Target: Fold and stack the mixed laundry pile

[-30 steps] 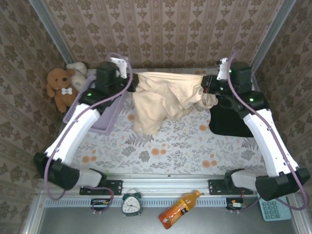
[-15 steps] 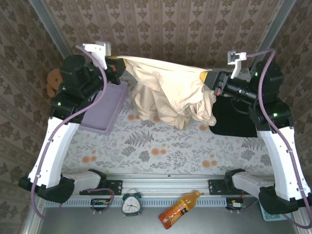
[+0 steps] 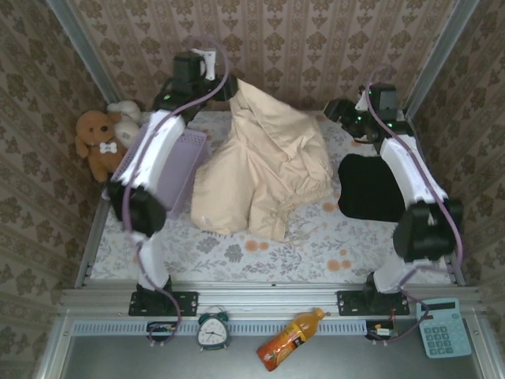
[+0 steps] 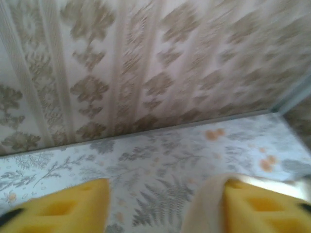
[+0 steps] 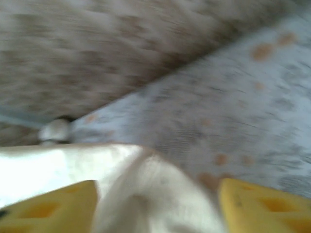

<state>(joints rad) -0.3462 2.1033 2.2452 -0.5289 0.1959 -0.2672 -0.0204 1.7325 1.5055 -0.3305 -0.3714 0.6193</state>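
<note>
The cream-beige garment (image 3: 264, 170) lies crumpled on the flowered table, its top corner peaking up near the back wall beside my left gripper (image 3: 230, 87). In the left wrist view the left gripper (image 4: 160, 206) is open, a strip of cream cloth (image 4: 204, 208) resting against its right finger (image 4: 262, 208). My right gripper (image 3: 338, 110) hangs at the back right, just off the garment's edge. Its yellow fingers (image 5: 53, 208) are wide apart, open, with cream cloth (image 5: 150, 194) bulging loosely between them. The black garment (image 3: 371, 189) lies flat at the right, under the right arm.
A lavender mesh basket (image 3: 170, 170) stands left of the cream garment, under the left arm. Teddy bears (image 3: 99, 142) sit in the back left corner. A clock (image 3: 212, 332), an orange bottle (image 3: 288, 339) and a calculator (image 3: 439, 328) lie on the front ledge.
Both arms swung back toward the wall. The cream garment, stretched in the air between shut grippers before, now lies slumped on the table, and both grippers have opened.
</note>
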